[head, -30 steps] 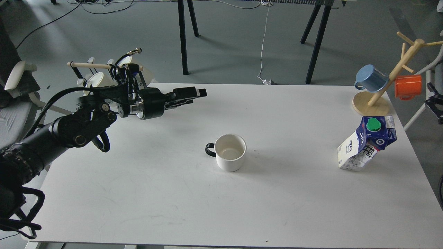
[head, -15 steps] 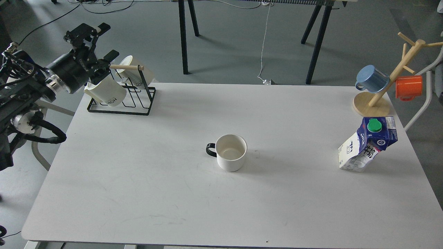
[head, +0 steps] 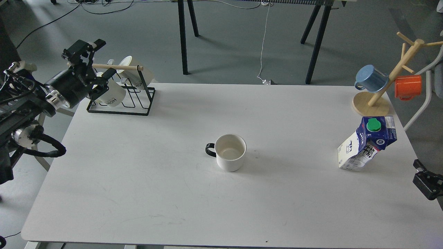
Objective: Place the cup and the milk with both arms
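Observation:
The cream-white cup (head: 230,153) stands upright near the middle of the white table (head: 145,180), with its black handle pointing left. The blue-and-white milk carton (head: 366,144), with a green cap, stands tilted near the right edge. My left gripper (head: 104,58) is open and empty at the table's back left corner, beside the mug rack and far from the cup. A black part of my right arm (head: 427,181) shows at the right edge, just right of and below the carton; its fingers cannot be told apart.
A black wire rack (head: 119,103) with white lettered mugs stands at the back left corner. A wooden mug tree (head: 380,93) holding a blue mug (head: 371,78) and an orange mug (head: 408,86) stands at the back right. Black stand legs are on the floor beyond.
My left arm pulled back from over the table to the back left corner and opened its gripper. My right arm has moved down along the right edge of the view.

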Controlling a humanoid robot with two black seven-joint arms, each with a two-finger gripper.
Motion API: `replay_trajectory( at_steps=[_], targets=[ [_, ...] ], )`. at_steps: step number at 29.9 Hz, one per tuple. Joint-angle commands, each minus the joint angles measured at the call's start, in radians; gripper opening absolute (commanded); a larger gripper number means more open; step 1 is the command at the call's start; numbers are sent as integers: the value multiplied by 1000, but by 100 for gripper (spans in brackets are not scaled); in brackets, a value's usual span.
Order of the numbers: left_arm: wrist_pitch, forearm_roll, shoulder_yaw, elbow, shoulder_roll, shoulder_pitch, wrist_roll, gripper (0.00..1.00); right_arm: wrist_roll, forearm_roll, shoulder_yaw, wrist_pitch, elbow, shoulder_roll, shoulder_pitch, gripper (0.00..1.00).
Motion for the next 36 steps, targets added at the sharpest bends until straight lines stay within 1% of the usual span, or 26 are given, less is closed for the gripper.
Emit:
replay_trajectory(
  at_steps=[1, 5, 8, 15, 24, 36],
  targets=[
    [0, 3, 2, 0, -4, 1, 0, 99, 1, -66, -17, 0, -15, 60, 16, 96],
    [0, 4, 5, 0, -3, 10, 0, 99, -1, -150, -21, 0, -22, 151, 53, 96],
    [0, 6, 5, 0, -3, 15, 0, 99, 1, -201, -20, 0, -29, 192, 59, 96],
    [0, 6, 5, 0, -3, 30, 0, 99, -1, -261, -23, 0, -110, 277, 101, 96],
    [0, 4, 5, 5, -3, 33, 0, 99, -1, -296, -73, 0, -198, 366, 200, 96],
    [0, 6, 5, 8, 0, 68, 0, 99, -1, -316, -103, 0, -325, 443, 308, 96]
  ],
)
